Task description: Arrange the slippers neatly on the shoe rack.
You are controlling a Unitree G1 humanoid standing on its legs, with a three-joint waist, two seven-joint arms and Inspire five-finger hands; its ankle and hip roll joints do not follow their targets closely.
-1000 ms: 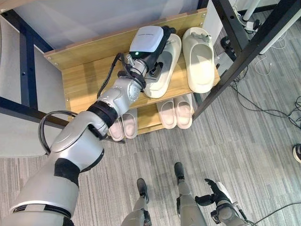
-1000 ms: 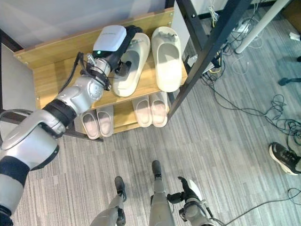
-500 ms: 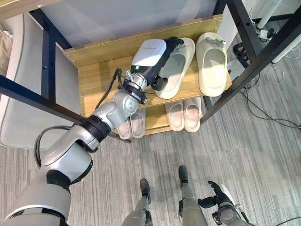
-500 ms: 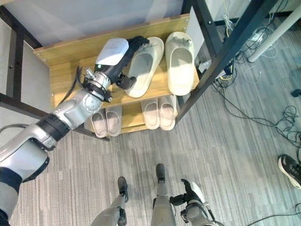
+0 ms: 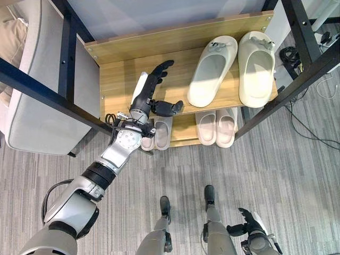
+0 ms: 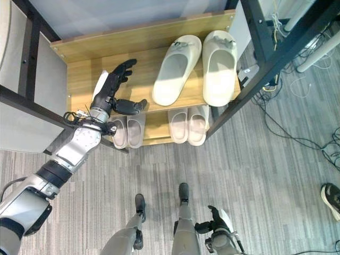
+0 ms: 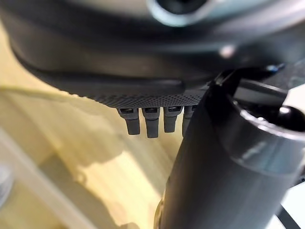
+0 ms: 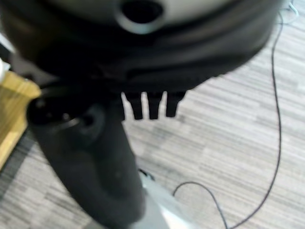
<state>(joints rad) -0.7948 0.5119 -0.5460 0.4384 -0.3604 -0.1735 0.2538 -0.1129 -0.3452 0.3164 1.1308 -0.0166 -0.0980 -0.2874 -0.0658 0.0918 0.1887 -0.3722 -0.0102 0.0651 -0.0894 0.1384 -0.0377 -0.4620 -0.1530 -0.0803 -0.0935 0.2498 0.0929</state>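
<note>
The robot's left hand, fingers spread and empty, hovers over the shoe rack beside two cream slippers

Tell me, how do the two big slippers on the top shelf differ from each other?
The left slipper lies slanted, its heel angled toward the shelf's front left, while the right slipper lies straight, front to back. The left slipper's heel sits nearer the open left robot hand; the right slipper lies by the rack's right edge. Their toes nearly meet at the back while their heels spread apart. Both are cream, the same style, soles down.
</note>
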